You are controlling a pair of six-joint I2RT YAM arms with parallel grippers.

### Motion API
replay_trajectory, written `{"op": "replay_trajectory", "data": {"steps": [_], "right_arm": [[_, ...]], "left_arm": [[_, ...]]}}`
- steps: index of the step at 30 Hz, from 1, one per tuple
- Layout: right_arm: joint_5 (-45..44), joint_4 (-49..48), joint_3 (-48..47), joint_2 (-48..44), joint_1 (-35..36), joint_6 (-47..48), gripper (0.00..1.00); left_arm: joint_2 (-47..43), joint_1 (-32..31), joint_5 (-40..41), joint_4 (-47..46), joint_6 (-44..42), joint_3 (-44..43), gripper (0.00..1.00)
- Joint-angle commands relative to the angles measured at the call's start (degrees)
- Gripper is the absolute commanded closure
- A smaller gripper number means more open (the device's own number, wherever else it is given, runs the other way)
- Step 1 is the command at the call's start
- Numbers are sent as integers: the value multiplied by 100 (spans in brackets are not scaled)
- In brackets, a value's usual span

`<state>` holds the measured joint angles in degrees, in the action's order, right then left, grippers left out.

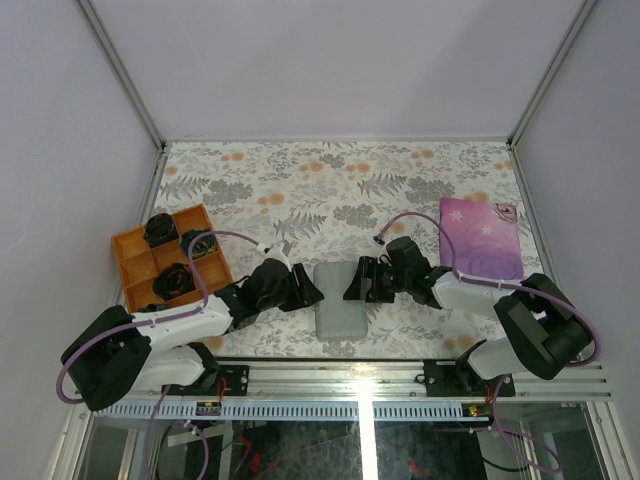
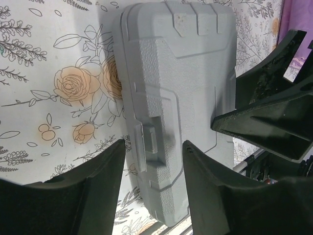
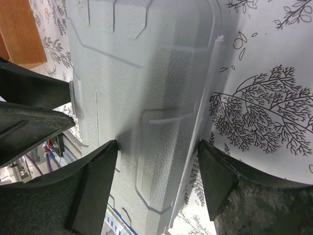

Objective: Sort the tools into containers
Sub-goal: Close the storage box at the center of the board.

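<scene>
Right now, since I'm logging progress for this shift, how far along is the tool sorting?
Looks done: the grey case lies shut, the orange tray holds dark items, and no loose tools are in view. In hand: nothing. The left gripper and right gripper hang open beside the case. Left: unclear, since the case's contents are hidden.

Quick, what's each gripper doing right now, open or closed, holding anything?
Left gripper: open, empty, over the closed grey case.
Right gripper: open, empty, over the same case.
</scene>
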<state>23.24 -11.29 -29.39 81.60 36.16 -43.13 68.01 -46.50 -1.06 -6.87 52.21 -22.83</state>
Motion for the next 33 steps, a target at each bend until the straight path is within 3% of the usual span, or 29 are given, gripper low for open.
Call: {"op": "replay_trajectory", "data": {"steps": [1, 14, 33], "right_arm": [[2, -122, -201, 52, 110, 34, 29], [-39, -81, -243, 171, 176, 55, 33], [-31, -136, -278, 319, 203, 21, 37]], "left_arm": [[87, -71, 94, -161, -43, -256, 50], [560, -351, 581, 559, -164, -792, 54], [848, -755, 1077, 1328, -48, -1215, 75]]}}
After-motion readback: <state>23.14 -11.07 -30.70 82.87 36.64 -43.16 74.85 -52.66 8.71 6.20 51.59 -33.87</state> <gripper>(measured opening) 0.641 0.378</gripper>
